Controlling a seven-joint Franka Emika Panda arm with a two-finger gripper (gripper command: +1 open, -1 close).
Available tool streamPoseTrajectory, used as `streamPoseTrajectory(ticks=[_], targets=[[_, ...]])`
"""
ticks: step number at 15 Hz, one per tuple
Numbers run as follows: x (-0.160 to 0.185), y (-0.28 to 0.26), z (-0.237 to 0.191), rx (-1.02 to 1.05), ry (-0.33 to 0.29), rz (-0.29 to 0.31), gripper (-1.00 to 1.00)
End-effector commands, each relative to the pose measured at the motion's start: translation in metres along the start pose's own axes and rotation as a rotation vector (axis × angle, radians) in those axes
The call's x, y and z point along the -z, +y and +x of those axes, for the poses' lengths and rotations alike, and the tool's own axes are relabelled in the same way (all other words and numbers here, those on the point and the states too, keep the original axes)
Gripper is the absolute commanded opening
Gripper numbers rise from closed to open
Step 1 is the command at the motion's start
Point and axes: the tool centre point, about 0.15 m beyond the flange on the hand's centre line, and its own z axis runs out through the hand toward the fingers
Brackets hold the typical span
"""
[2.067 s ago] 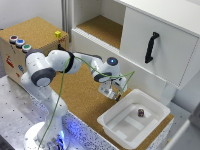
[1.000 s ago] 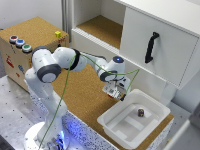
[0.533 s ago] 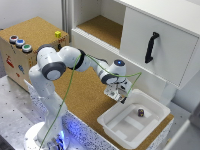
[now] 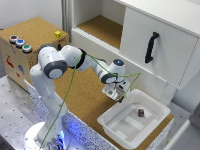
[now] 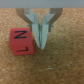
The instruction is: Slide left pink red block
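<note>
Arm: white Panda [image 4: 55, 65], reaching across the cork board [image 4: 85, 100] toward the exterior view's right, wrist bent down near the tray's rim.
Gripper [image 5: 41, 44]: low over the cork; in the wrist view both fingers [image 5: 43, 31] stand close together with only a thin slit between them, and nothing shows in that slit (pressed together on air, as far as the picture tells). In the exterior view it [image 4: 118, 96] is too small to read.
Block [image 5: 22, 41]: pink-red cube lying on the cork, just beside one finger and outside the pair, not between them; touching or a hair apart, cannot tell. Dark letters on its upper face. In the exterior view it is hidden by the gripper.
Tray [image 4: 150, 102]: white, shallow, set at the cork board's edge just beside the gripper; a small dark object [image 4: 141, 113] lies inside it (what it is cannot be made out).
Cabinet [image 4: 160, 40]: white, behind the arm, with a black handle [image 4: 150, 47] on its door and an open shelf [image 4: 102, 27] lined with cork on the exterior view's left.
Box [image 4: 25, 55]: wooden, at the exterior view's left, three round buttons [image 4: 20, 44] on top and a small yellow cube [image 4: 58, 34] near its far edge.
Cable [image 4: 65, 110]: green, hanging from the arm down to the base.
</note>
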Motion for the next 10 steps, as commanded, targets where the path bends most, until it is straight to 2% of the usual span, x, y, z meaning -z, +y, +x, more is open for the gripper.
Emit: streamPoseTrajectory(ticks=[1, 10], targets=[[-0.005, -0.036, 0.003, -0.028, -0.033, 0.008, -1.0], [0.0, -0.079, 0.004, -0.014, -0.063, -0.006, -1.0]])
